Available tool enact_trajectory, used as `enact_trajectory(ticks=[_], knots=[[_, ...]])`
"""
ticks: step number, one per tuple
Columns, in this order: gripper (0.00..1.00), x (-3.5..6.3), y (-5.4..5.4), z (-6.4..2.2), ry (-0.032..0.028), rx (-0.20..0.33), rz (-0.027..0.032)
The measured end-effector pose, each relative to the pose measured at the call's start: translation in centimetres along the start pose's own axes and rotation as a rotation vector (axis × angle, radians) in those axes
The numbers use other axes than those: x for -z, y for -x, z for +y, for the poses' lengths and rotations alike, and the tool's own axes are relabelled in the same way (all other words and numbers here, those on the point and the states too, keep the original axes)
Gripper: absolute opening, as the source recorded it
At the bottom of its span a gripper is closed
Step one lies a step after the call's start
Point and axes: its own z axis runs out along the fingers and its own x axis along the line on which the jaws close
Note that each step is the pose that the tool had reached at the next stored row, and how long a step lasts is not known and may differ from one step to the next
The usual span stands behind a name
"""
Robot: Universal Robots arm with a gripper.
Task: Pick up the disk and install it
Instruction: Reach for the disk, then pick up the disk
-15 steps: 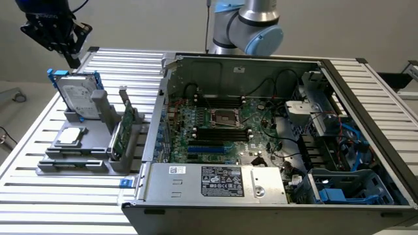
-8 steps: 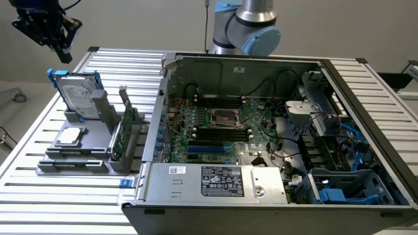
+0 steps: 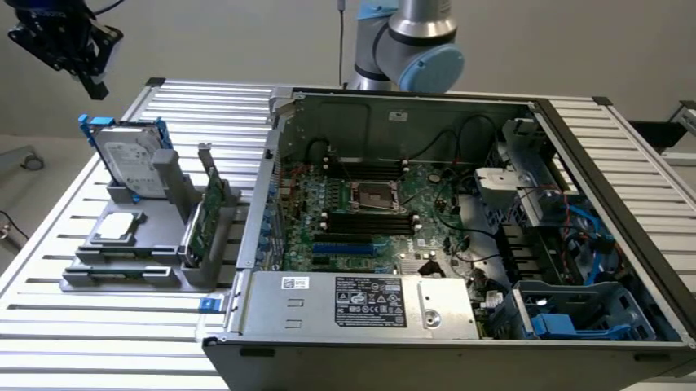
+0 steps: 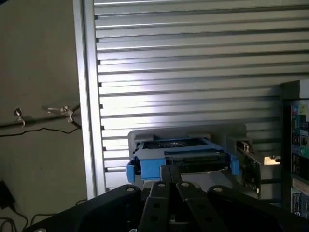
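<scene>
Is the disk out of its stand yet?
No: the disk stands upright in the grey stand, the claw above it, not touching.

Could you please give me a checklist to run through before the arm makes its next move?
1. The disk stands upright in the grey holder: ok.
2. The end effector hangs above the disk, not touching it: ok.
3. The end effector is open for a grasp: not ok, shut.
4. Nothing held in the end effector: ok.
5. The computer case lies open: ok.
6. A free drive bay: cannot tell.
</scene>
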Motion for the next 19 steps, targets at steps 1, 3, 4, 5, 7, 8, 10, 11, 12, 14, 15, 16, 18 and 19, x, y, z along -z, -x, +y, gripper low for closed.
enact_trajectory(ticks=[1,3,4,5,7,8,10,11,12,14,15,16,18,19], knots=[[0.11,0.0,-0.14,0.14,-0.0029,0.002,-0.0001],[0.11,0.0,-0.14,0.15,-0.0036,0.002,-0.0002],[0.11,-0.01,-0.15,0.15,-0.0036,0.002,-0.0002],[0.11,0.0,-0.16,0.15,-0.0037,0.002,-0.0001],[0.11,0.0,-0.16,0.15,-0.0037,0.002,-0.0001],[0.11,-0.01,-0.16,0.14,-0.0036,0.002,-0.0002],[0.11,-0.01,-0.16,0.15,-0.0036,0.002,-0.0002],[0.11,-0.01,-0.16,0.15,-0.0036,0.002,-0.0002],[0.11,-0.01,-0.16,0.15,-0.0036,0.002,-0.0003],[0.11,0.0,-0.16,0.15,-0.0036,0.002,-0.0002],[0.11,0.0,-0.17,0.15,-0.0037,0.002,-0.0001],[0.11,-0.01,-0.2,0.14,-0.0037,0.003,0.0],[0.11,-0.04,-0.27,0.14,-0.0035,0.021,0.0001],[0.11,-0.04,-0.27,0.14,-0.0034,0.038,0.0006]])
